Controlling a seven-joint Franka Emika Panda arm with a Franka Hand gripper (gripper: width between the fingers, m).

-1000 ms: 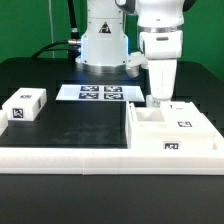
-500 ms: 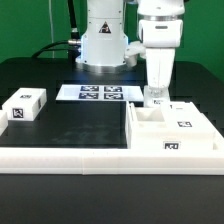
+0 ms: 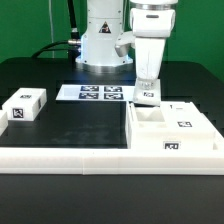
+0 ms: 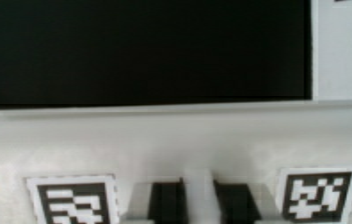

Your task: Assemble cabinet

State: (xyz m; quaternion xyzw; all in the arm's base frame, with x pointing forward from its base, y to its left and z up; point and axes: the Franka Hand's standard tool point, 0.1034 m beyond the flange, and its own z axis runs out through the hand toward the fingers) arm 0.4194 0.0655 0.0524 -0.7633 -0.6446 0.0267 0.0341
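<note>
White cabinet [image 3: 150,143] below gripper [image 3: 147,97] (jaws closed on a white tagged piece), marker board [image 3: 100,93] alongside, loose block [image 3: 25,106] well apart.

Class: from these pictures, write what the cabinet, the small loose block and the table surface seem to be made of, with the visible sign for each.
Cabinet: probably white plastic with a matte finish, going by its uniform, moulded-looking walls. Small loose block: likely the same plastic, as it has the same flat white and carries a printed tag. Table surface: black and matte, but the material is unclear.
</note>
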